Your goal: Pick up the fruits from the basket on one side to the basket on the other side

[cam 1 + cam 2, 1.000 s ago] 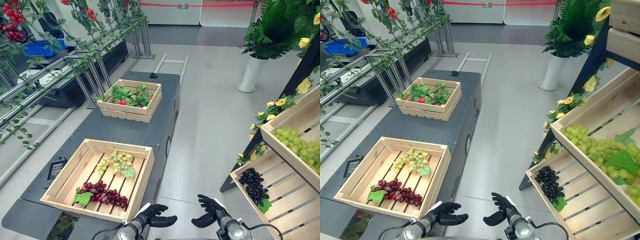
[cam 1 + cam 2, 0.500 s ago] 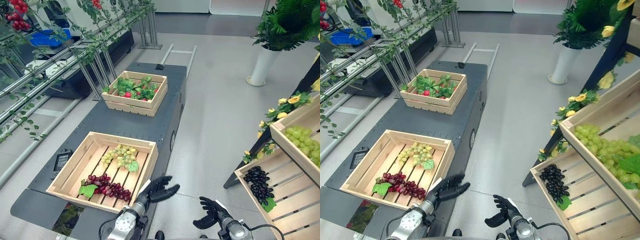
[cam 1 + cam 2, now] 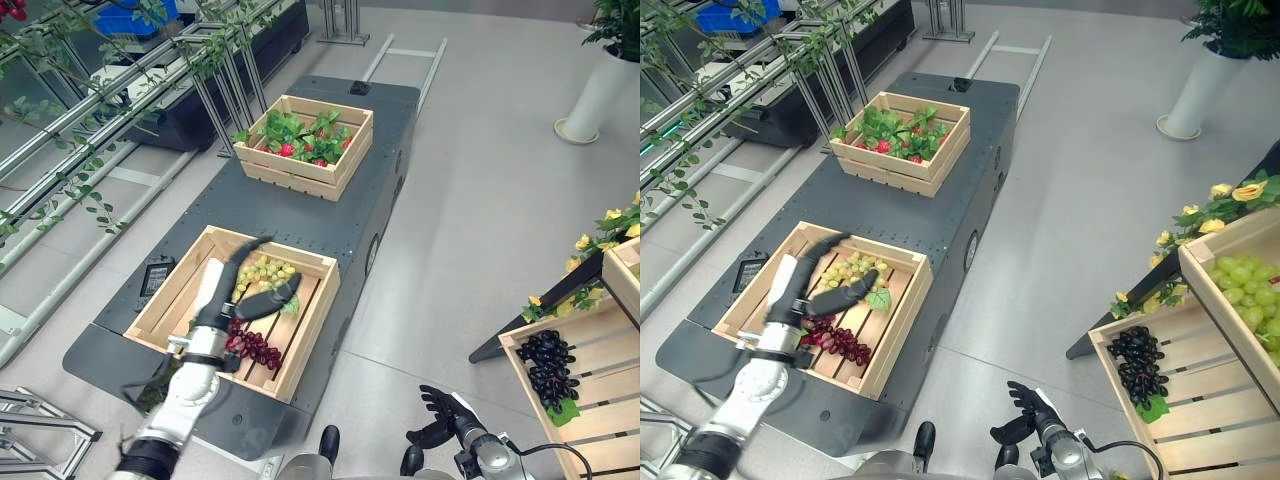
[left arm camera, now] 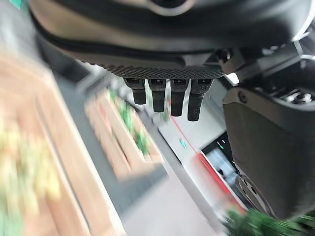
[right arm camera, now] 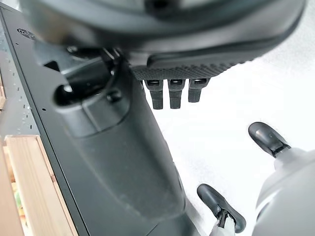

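A wooden crate (image 3: 314, 318) on the dark cart holds a green grape bunch (image 3: 268, 273) and a dark red grape bunch (image 3: 255, 349). My left hand (image 3: 240, 295) hovers open over this crate, fingers straight above the grapes, holding nothing. A second crate (image 3: 262, 168) with leaves and red fruit stands farther back on the cart. On my right, a slanted wooden shelf crate (image 3: 590, 380) carries black grapes (image 3: 547, 364), and the one above it holds green grapes (image 3: 1250, 306). My right hand (image 3: 440, 415) hangs low over the floor, fingers relaxed and open.
The dark cart (image 3: 220, 218) fills the left middle. A metal rack with vines (image 3: 130, 90) runs along the far left. A white planter (image 3: 596, 95) stands at the back right. Yellow flowers (image 3: 1225, 200) edge the shelf frame. Grey floor separates cart and shelf.
My left arm has swung up and out from beside the cart to above the near crate. The camera has tilted, shifting the whole scene. My right hand has stayed low.
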